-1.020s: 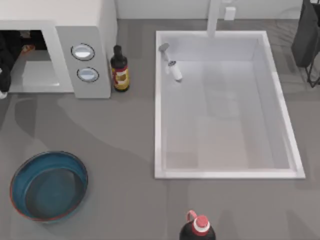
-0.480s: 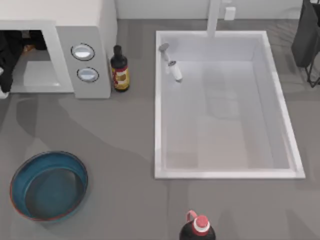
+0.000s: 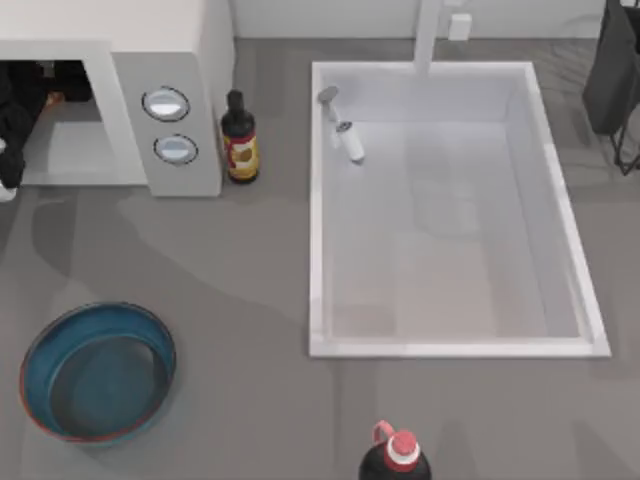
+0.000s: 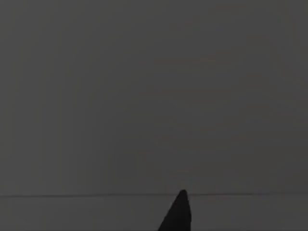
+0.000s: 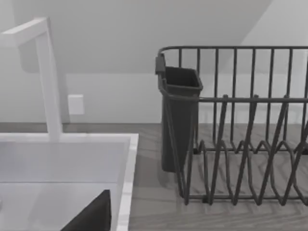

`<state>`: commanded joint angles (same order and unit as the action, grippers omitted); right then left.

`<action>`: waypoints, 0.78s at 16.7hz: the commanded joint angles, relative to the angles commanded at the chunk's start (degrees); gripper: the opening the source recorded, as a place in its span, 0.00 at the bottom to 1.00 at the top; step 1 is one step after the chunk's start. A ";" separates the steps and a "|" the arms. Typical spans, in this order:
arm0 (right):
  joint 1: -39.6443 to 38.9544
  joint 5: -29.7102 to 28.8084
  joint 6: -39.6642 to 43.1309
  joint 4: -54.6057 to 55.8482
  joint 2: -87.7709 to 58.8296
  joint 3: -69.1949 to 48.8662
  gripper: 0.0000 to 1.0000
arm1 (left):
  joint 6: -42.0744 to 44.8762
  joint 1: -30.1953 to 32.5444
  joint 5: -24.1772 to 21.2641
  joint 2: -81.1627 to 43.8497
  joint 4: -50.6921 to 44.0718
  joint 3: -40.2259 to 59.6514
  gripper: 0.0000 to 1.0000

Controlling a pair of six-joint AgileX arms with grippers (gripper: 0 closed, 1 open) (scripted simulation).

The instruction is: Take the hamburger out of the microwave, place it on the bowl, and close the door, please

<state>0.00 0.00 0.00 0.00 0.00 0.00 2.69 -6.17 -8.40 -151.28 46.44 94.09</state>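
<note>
Smooth grey counter point(image 3: 240, 270) fills the top view, matte and faintly mottled, with a rectangular white sink point(image 3: 318, 200) sunk into its right half and a white faucet point(image 3: 428, 35) at the upper edge. At the upper left of the frame sits the microwave point(image 3: 165, 40), a boxy white-grey shell with two round silver-rimmed knobs point(image 3: 166, 103) on a pale panel; its cavity stands open and dark, and the left arm point(image 3: 12, 120) reaches into it at the frame's left edge. Whether the left hand is spread or pinching anything cannot be told, and the left wrist view is dark. A small orange-brown patch deep in the cavity may be the hamburger point(image 3: 55, 97), though it is too small to be sure. The bowl point(image 3: 97, 372), wide, round, glossy teal-blue with a thin reddish rim, rests at the lower left. A dark bottle point(image 3: 239, 137) stands just beside the microwave. In the right wrist view a dark wire dish rack point(image 5: 240, 144) with a square cup stands beside the sink.
</note>
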 joint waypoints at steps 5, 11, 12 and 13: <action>0.00 0.00 0.00 0.00 0.00 0.00 1.00 | 0.34 -1.39 -1.31 5.57 9.14 -14.71 0.00; 0.00 0.00 0.00 0.00 0.00 0.00 1.00 | 0.88 -3.66 -3.42 14.86 24.37 -41.21 0.00; 0.00 0.00 0.00 0.00 0.00 0.00 1.00 | 0.96 -3.99 -3.73 16.27 26.67 -44.98 0.00; 0.00 0.00 0.00 0.00 0.00 0.00 1.00 | 1.03 -4.29 -4.00 17.58 28.78 -48.23 0.00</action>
<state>0.00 0.00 0.00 0.00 0.00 0.00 3.71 -10.46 -12.40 -133.71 75.21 45.87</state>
